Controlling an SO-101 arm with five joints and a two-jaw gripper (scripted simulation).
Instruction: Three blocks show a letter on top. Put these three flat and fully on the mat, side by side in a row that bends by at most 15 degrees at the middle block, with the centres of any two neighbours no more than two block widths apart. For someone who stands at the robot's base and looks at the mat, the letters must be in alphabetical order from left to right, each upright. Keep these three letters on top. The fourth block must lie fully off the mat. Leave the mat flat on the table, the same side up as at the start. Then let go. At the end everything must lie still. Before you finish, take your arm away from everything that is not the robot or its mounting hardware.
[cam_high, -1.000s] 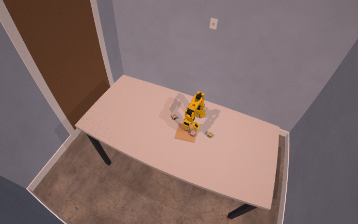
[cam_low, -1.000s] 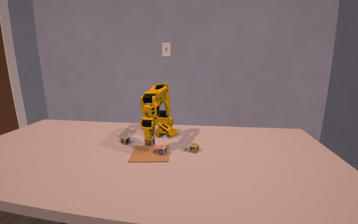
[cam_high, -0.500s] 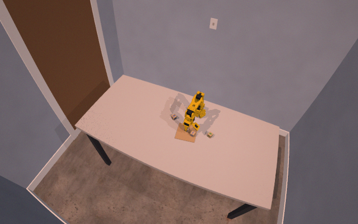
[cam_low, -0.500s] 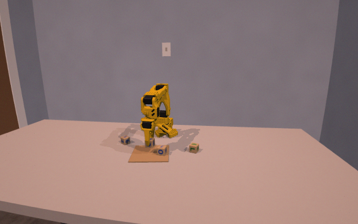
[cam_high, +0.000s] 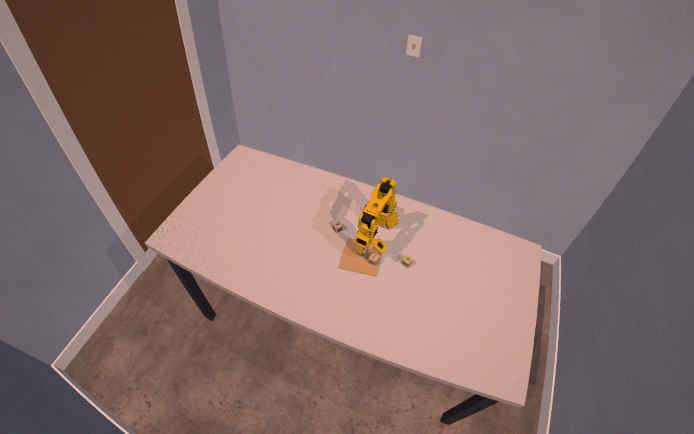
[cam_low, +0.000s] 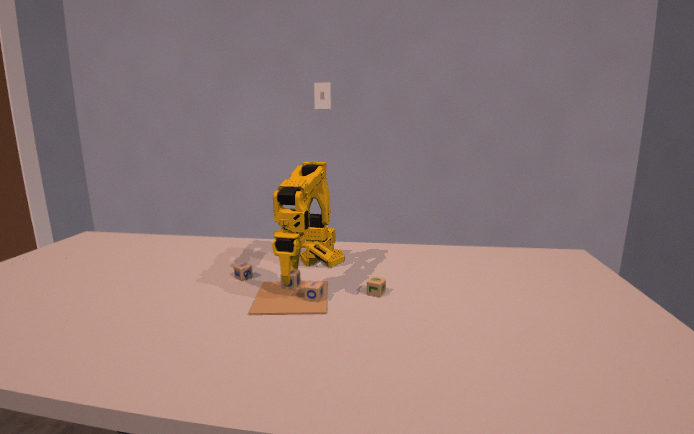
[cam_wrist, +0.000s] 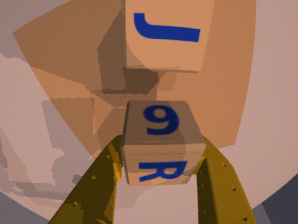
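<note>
My gripper (cam_wrist: 160, 183) is shut on a tan block (cam_wrist: 161, 141) that shows a blue "9" on one face and a blue "R" on the face nearer the wrist camera. In the exterior view the gripper (cam_low: 288, 280) points straight down and holds this block (cam_low: 293, 278) low at the back edge of the tan mat (cam_low: 289, 305). I cannot tell if the block touches the mat. A second block (cam_wrist: 169, 26) with a blue "J" on top lies flat on the mat, just beyond the held one; it also shows in the exterior view (cam_low: 313, 290).
A block with blue marks (cam_low: 242, 270) lies on the table left of the mat, off it. A block with a green mark (cam_low: 376, 286) lies right of the mat, off it. The arm's base (cam_low: 319, 245) stands behind the mat.
</note>
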